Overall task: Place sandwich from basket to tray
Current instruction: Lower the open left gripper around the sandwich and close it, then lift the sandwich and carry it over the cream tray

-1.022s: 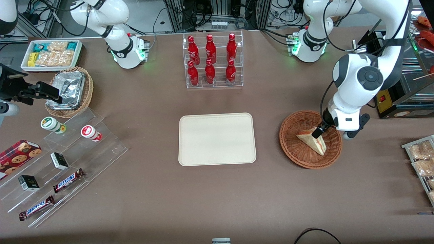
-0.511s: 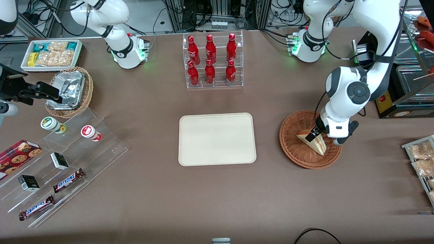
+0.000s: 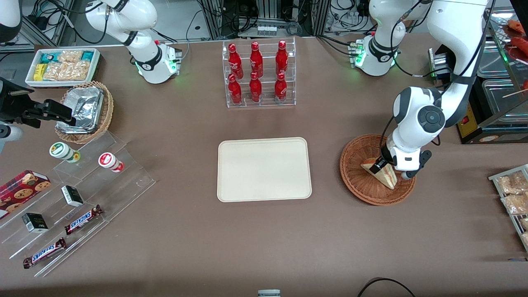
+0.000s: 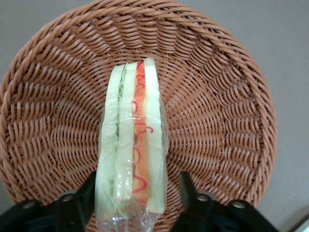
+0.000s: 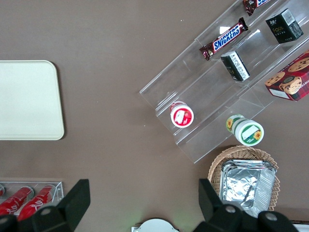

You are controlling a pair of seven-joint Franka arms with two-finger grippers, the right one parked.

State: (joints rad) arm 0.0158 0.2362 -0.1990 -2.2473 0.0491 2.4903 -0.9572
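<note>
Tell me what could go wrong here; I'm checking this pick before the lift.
The gripper straddles the sandwich with fingers open, low in the basket. The sandwich is soft and wrapped in clear film: closing may squash it or slip on the film. The grasp sits near one end, so it may droop on the way to the tray.

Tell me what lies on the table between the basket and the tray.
Nothing: in the front view only bare brown table separates the basket from the tray. The pincer is down in the basket, open, straddling the sandwich.
</note>
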